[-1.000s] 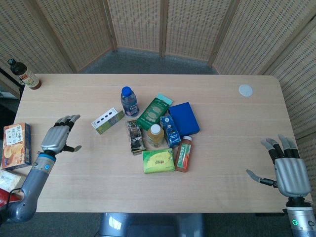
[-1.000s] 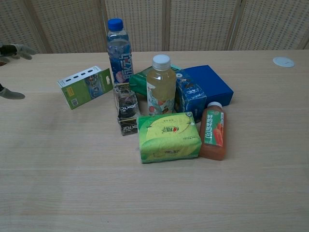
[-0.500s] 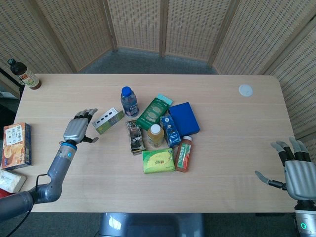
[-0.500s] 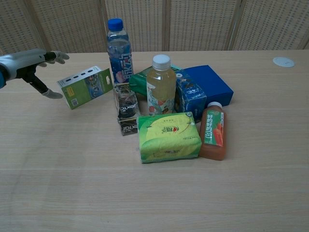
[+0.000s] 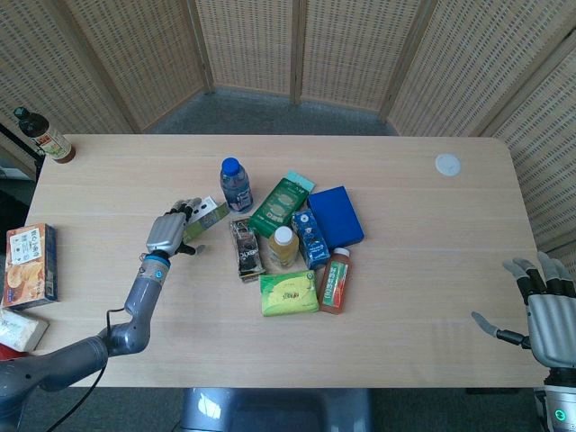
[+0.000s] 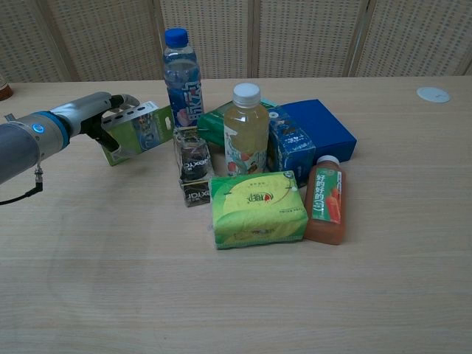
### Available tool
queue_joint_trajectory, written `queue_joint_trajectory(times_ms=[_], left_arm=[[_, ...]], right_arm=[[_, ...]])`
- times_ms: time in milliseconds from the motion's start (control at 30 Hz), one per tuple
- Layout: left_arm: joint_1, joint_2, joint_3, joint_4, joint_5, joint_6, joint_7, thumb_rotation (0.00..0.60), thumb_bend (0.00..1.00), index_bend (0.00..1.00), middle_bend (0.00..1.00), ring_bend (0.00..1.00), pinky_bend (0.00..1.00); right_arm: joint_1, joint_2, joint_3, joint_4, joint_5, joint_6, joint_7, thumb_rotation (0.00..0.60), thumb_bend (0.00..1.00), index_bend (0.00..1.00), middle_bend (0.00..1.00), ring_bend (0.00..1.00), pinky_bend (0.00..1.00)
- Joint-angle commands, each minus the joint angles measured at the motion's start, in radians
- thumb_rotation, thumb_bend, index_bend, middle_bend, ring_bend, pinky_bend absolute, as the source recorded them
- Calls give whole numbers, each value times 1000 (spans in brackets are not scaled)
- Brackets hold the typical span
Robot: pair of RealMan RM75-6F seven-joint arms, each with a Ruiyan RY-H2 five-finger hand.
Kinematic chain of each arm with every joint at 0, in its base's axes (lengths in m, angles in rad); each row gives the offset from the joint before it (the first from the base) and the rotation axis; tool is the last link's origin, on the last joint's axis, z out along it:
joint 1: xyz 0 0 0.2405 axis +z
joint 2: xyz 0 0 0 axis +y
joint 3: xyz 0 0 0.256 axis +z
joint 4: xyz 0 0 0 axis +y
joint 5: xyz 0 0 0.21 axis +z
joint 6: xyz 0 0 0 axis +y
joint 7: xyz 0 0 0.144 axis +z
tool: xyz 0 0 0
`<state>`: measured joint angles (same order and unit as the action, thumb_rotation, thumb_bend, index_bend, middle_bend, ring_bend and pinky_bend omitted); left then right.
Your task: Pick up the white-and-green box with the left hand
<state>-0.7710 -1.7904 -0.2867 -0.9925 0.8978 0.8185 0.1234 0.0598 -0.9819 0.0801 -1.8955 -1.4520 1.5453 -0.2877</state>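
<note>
On the desk (image 5: 405, 270), left robot hand (image 5: 167, 233) reaching over white-and-green box (image 5: 209, 217), grasp unclear, right robot hand (image 5: 547, 310) released, fingers spread.

1. Left arm extended forward over the bench; left robot hand (image 5: 168, 232) low, fingers (image 6: 118, 103) reaching forward, slightly curled.
2. Right robot hand (image 5: 544, 310) at near right edge, fingers spread, holding nothing.

Landmark: juice bottle (image 5: 283, 245) at cluster centre. Tissue pack (image 5: 289, 292) lies directly before it; water bottle (image 5: 236, 184) stands behind-left. Left hand (image 5: 167, 234) meets the box (image 5: 208, 216) further left. Right hand (image 5: 544, 310) sits well apart, far right, at the table (image 5: 405, 270) edge.
</note>
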Motion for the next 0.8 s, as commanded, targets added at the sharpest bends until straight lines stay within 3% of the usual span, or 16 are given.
queue_joint_trajectory(times_ms=[33, 233, 433, 633, 800], left_arm=[[-2, -21, -6, 21, 24, 16, -25, 600, 364, 228, 217, 195, 411], [14, -42, -15, 47, 59, 50, -81, 600, 412, 365, 353, 349, 586], [43, -31, -8, 36, 88, 64, -125, 600, 431, 479, 482, 463, 684], [81, 59, -19, -87, 134, 127, -148, 600, 433, 497, 504, 474, 696], [126, 197, -34, -287, 171, 195, -146, 600, 430, 495, 501, 474, 697]], right_arm=[[-1, 1, 0, -1, -1, 0, 2, 275, 170, 197, 214, 38, 0], [-7, 6, 1, -2, -1, 3, 12, 271, 170, 197, 215, 37, 0], [-10, 13, 4, -4, -6, 8, 19, 271, 170, 197, 214, 38, 0], [-5, 3, 3, -1, -15, -1, 21, 269, 172, 196, 214, 38, 0], [-1, -15, 2, 11, -20, -10, 29, 270, 169, 197, 214, 38, 0]])
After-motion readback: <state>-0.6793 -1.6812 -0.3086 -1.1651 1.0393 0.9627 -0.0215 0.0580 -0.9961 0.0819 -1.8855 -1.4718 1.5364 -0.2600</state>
